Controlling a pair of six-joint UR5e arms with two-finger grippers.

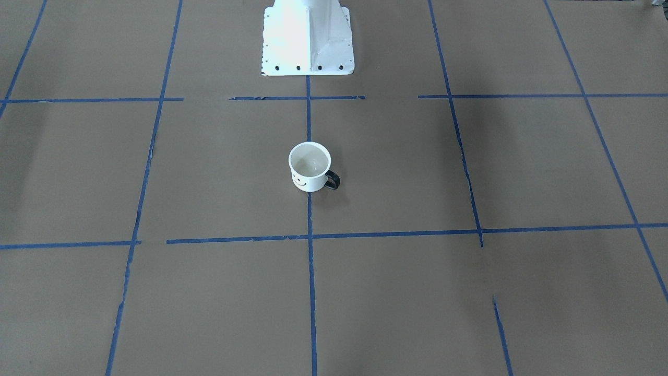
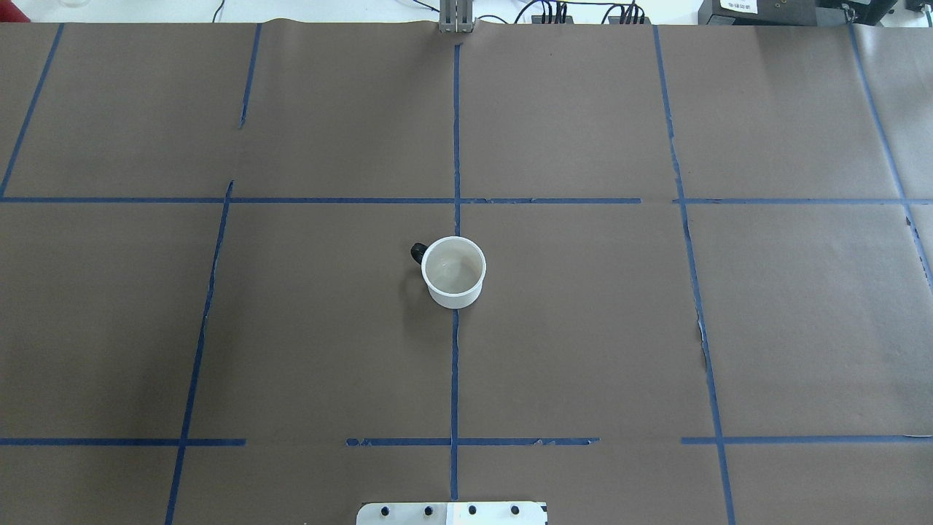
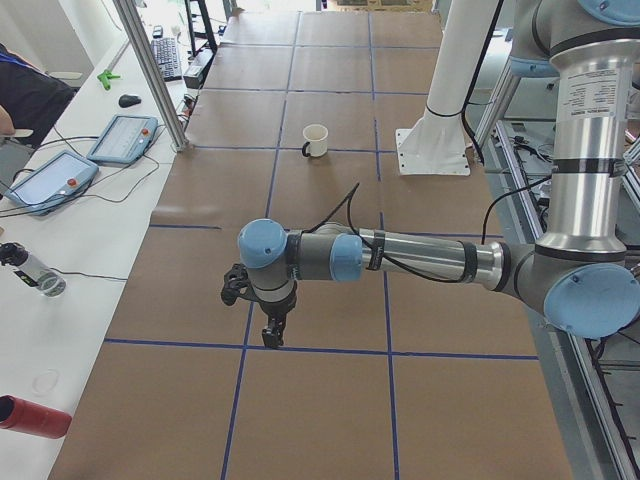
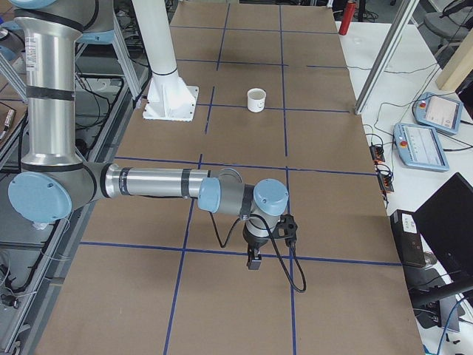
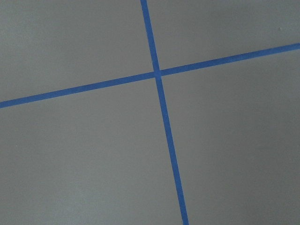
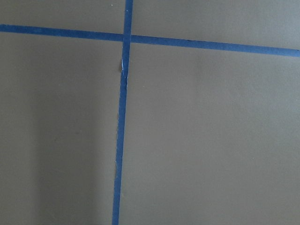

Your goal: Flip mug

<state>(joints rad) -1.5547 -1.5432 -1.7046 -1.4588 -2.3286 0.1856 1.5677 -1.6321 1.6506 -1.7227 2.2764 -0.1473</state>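
Note:
The white mug [image 2: 453,271] stands upright, mouth up, on the centre tape line of the brown table. Its black handle [image 2: 418,252] points toward the robot's left. Its smiley face shows in the front-facing view [image 1: 301,183]. The mug also shows in the side views [image 3: 315,139] [image 4: 256,100]. My left gripper [image 3: 272,335] hangs high over the table far from the mug, seen only in the exterior left view. My right gripper [image 4: 253,260] hangs likewise far off, seen only in the exterior right view. I cannot tell whether either is open or shut. The wrist views show only paper and tape.
The white robot pedestal base [image 1: 308,39] stands behind the mug on the robot's side. Blue tape lines [image 2: 455,379] grid the brown paper. Side benches hold tablets [image 3: 124,137] [image 4: 423,145], a red bottle [image 3: 32,416] and cables.

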